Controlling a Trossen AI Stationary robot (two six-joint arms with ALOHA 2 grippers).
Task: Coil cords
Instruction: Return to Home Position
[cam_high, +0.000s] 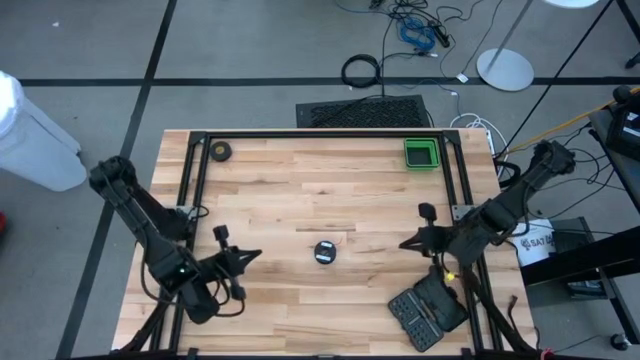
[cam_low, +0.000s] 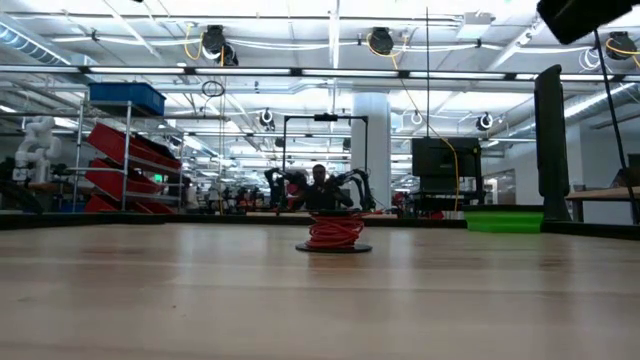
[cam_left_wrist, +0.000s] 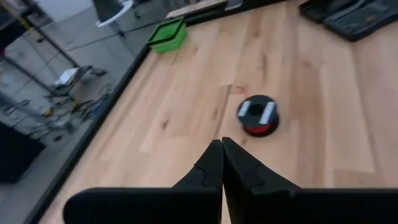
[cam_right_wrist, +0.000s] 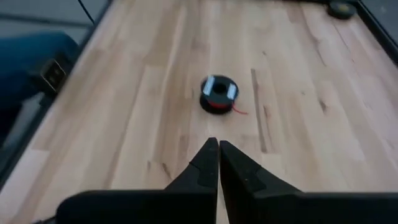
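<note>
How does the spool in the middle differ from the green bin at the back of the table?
The spool is round and black, wound with red wire; the bin is boxy and green. The spool sits centrally; the bin sits by the far right corner. Both rest on the table, untouched.

One reel (cam_high: 324, 252) of red cord (cam_low: 335, 230), one green tray (cam_high: 421, 153), one small black roll (cam_high: 220, 152), one black case (cam_high: 428, 313), one wooden table (cam_high: 300, 200). Two grippers: left gripper (cam_high: 257, 253), right gripper (cam_high: 403, 243).
</note>
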